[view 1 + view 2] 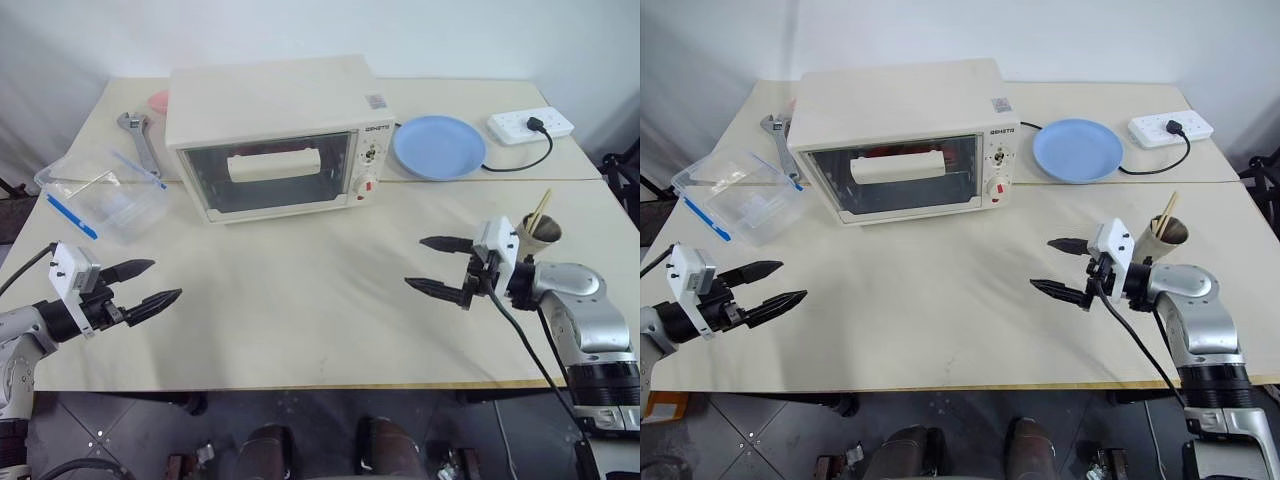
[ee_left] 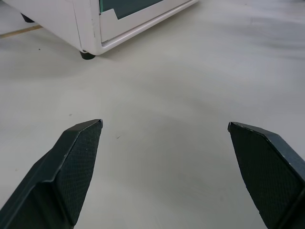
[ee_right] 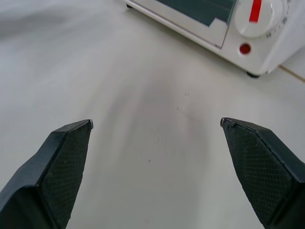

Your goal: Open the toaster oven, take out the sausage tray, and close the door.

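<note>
Both grippers hovered over bare tabletop (image 1: pixel 330 310) with nothing in them: the left gripper (image 1: pixel 142 284) at about eight o'clock in the head view, fingers spread wide, and the right gripper (image 1: pixel 438 265) at about four o'clock, likewise spread. Each pointed inward, well apart from everything else.

At twelve o'clock stood the toaster oven (image 1: pixel 275 135), its door (image 1: pixel 268 172) shut and upright, the wide bar handle (image 1: pixel 274 164) running across the glass. Behind the glass something reddish showed faintly, probably the sausage tray, though it was too dim to be sure. A clear plastic box (image 1: pixel 105 205) sat at ten o'clock just beside the oven, a blue plate (image 1: pixel 438 147) at one o'clock, and a paper cup with sticks (image 1: pixel 538 232) near the right wrist.

Judging by this, the task had not begun; the step in hand was reaching for the handle. To do it well, one gripper should close on the bar near its middle and pull outward and down in an arc, following the hinge, presumably at the lower edge. A steady pull matters, since a light oven could slide toward the table edge. The box and cup should be kept clear of.
</note>
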`<act>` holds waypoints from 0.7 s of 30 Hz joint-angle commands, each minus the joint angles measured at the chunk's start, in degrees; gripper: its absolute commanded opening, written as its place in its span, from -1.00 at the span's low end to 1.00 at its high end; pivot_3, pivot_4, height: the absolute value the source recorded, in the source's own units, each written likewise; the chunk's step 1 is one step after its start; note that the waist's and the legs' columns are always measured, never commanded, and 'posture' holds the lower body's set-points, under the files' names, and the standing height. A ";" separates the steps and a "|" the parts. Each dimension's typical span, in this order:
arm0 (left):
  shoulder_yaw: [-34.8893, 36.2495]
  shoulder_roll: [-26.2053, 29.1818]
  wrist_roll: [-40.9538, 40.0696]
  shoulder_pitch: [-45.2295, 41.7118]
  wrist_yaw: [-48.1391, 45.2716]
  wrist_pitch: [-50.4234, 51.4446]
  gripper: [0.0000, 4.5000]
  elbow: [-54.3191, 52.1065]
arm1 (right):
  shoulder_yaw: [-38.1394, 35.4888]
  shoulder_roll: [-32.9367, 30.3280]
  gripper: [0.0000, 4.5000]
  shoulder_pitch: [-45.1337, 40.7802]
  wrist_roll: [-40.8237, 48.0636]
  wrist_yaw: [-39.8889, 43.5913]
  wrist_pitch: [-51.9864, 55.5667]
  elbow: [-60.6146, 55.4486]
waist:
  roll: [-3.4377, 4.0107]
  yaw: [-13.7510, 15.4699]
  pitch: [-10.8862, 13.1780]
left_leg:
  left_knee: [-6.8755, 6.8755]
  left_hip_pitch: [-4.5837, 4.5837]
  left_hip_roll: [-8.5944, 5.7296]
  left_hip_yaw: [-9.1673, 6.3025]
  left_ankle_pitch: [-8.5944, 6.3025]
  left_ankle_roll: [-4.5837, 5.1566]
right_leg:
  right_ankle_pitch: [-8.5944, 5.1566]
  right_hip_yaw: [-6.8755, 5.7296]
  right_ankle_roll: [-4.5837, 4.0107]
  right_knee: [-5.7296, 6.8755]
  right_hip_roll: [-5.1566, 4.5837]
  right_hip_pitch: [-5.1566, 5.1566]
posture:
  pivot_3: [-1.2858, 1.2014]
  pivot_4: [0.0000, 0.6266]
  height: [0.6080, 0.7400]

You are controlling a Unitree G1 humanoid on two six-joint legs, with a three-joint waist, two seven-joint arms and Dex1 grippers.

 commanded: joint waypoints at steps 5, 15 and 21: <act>2.54 -0.32 -1.17 -0.72 3.81 1.33 1.00 -2.19 | -0.21 -0.52 1.00 -1.94 0.80 -0.75 1.50 -3.07 | 0.00 0.02 0.00 | 0.00 0.00 0.00 -0.01 0.00 0.00 | 0.00 0.02 0.00 -0.01 0.00 0.00 | 0.03 -0.52 1.00; 6.20 -3.22 -3.74 -3.03 9.21 1.65 1.00 -4.48 | 7.49 5.57 1.00 -12.09 -1.39 -6.52 8.53 -7.21 | 0.02 -0.15 0.01 | 0.01 0.03 0.07 0.08 0.00 -0.02 | 0.00 0.27 -0.01 0.09 0.08 -0.14 | 0.03 -0.52 1.00; 7.40 -5.69 -6.79 -5.76 8.74 -0.10 1.00 -4.62 | 12.92 13.07 1.00 -23.11 -4.74 -7.50 6.49 1.99 | 0.01 -0.08 0.01 | 0.04 -0.02 0.01 0.08 -0.03 -0.02 | 0.01 0.33 0.01 0.10 0.06 -0.19 | 0.03 -0.52 1.00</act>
